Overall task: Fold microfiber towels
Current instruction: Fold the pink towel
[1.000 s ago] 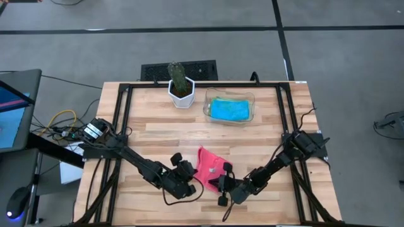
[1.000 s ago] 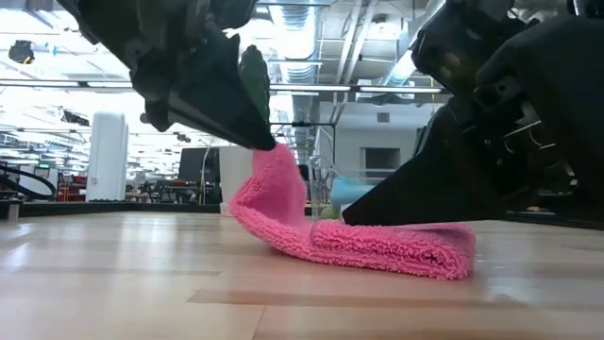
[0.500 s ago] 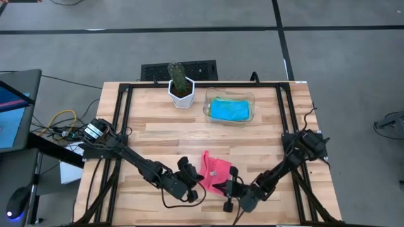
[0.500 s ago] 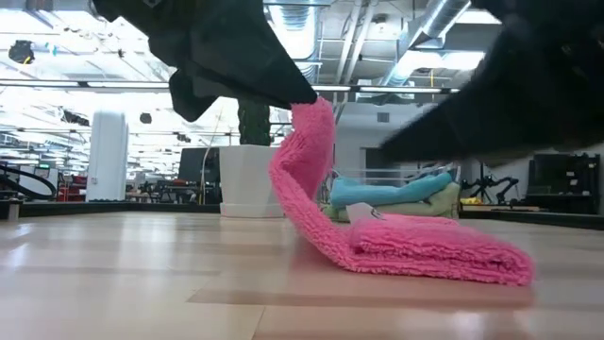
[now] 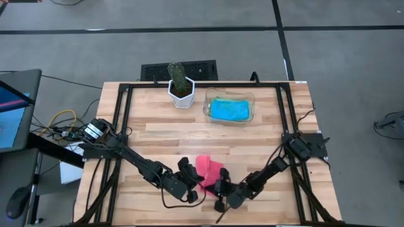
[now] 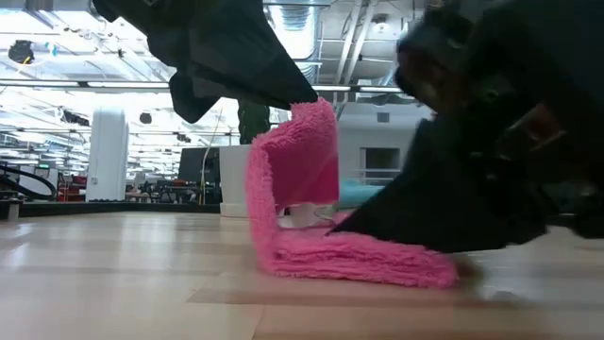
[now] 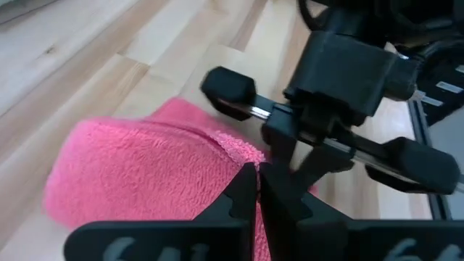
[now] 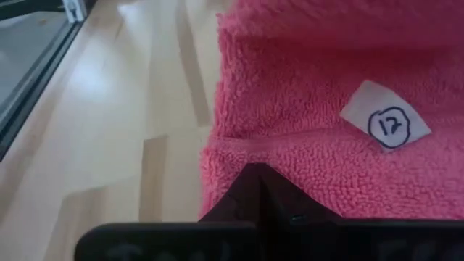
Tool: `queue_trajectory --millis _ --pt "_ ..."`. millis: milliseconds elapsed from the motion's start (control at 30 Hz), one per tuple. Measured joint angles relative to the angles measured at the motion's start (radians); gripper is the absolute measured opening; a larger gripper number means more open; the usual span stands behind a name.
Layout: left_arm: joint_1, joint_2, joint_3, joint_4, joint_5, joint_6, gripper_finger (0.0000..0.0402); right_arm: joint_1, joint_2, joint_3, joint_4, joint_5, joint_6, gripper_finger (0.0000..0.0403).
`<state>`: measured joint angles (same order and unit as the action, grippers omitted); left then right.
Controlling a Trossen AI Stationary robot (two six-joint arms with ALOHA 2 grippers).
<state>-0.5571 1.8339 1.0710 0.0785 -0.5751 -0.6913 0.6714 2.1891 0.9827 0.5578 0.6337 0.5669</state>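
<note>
The hot pink towel (image 5: 207, 169) lies near the table's front edge, bent into a C: its lower layers (image 6: 359, 260) rest on the wood and one edge is raised above them. My left gripper (image 5: 193, 183) is shut on the raised edge. My right gripper (image 5: 218, 188) presses down shut on the lower layers, just to the right of the left gripper. A white tag marked 12 (image 8: 384, 119) sits on the towel. The turquoise towel (image 5: 230, 108) lies folded in the clear tray; the green towels are hidden. My left gripper pinches the towel's raised edge (image 6: 319, 106) between its two fingers, slanting down from the table's left. That edge hangs lifted above the lower layers, and the cloth curves down slack from it. My right gripper presses its shut fingertips on the lower layers (image 8: 239, 156), coming slanting down from the table's right. That part lies on the table.
A clear tray (image 5: 247, 99) stands at the back right, and a potted cactus in a white pot (image 5: 182, 93) at the back middle. Black frame rails (image 5: 124, 113) run along the table's left and right sides.
Both grippers first went toward the table's right edge, the left one lifting its towel edge higher. Then my right gripper went back toward the table's left, dragging the lower layers under the raised edge, so the towel has bent from a slanted drape into a C.
</note>
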Motion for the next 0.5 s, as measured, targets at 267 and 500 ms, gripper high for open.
queue_trajectory --millis 267,500 --pt "-0.003 0.000 0.000 0.024 0.070 0.011 0.0000 -0.027 0.002 0.026 -0.026 -0.020 -0.051 0.0030" --pt "-0.005 0.000 0.000 0.103 0.046 0.047 0.0000 -0.033 0.004 0.026 -0.009 -0.029 -0.080 0.0019"
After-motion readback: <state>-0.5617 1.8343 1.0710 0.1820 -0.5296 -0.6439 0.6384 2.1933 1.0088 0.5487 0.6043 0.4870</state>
